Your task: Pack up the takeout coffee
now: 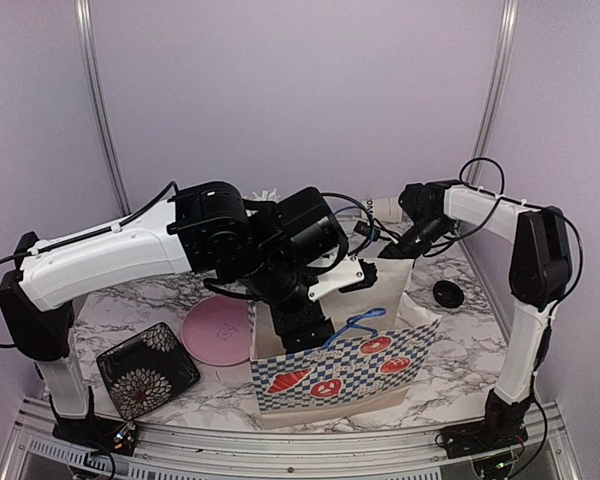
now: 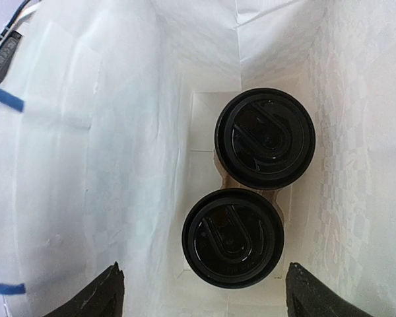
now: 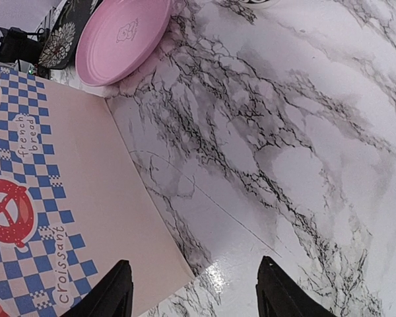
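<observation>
Two takeout coffee cups stand at the bottom of the white paper bag [image 2: 86, 165]. In the left wrist view I see only their black lids, one farther [image 2: 265, 137] and one nearer [image 2: 233, 236], side by side in a cardboard carrier. My left gripper [image 2: 203, 294] hangs inside the bag above the nearer cup, open and touching nothing. From above, the left arm dips into the checkered bag [image 1: 340, 372]. My right gripper [image 1: 398, 248] is at the bag's far right top corner. Its jaws [image 3: 197, 294] stand open over the marble beside the bag's outer wall [image 3: 66, 198].
A pink plate [image 1: 218, 333] and a black floral square dish [image 1: 147, 370] lie left of the bag. A round black object [image 1: 447, 294] sits on the marble to the right. White sticks [image 1: 268, 192] peek out behind the left arm. Purple walls close the back and sides.
</observation>
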Tool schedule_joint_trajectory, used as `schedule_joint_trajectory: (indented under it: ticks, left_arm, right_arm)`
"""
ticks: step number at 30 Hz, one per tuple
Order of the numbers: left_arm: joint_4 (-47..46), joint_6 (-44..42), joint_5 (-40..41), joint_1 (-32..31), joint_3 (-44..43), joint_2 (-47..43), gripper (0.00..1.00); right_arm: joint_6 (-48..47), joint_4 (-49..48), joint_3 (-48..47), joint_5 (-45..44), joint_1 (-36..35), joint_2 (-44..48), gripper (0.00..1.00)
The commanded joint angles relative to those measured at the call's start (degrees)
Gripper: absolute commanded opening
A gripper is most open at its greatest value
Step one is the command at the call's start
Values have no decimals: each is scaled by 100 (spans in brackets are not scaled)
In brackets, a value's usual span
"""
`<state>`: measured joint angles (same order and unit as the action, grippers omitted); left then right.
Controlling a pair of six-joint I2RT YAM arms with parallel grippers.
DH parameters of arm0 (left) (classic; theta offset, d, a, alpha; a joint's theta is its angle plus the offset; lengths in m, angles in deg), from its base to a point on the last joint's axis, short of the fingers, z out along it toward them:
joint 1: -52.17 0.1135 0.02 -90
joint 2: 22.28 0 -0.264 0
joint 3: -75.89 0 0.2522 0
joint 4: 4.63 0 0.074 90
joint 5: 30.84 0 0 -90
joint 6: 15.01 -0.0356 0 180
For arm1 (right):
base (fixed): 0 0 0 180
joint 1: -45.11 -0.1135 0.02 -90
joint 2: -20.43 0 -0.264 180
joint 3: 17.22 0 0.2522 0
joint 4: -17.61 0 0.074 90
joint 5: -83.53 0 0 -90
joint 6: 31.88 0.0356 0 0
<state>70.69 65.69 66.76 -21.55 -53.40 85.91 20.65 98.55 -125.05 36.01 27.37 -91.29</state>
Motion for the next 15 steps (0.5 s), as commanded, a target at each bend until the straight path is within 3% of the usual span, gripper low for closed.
schedule_joint_trajectory:
  ticks: [1,10,15]
  left_arm:
    - [-10,-38,266,27,-224,-446,84]
    - [-841,332,671,82,-586,-1147,76]
    - [-1600,528,1696,203,14,-1710,73]
  right_arm:
    - [143,146,-321,-224,47,280,62]
    - [474,173,-1228,-634,306,545,63]
    - [628,-82,-1389,-828,499,822,63]
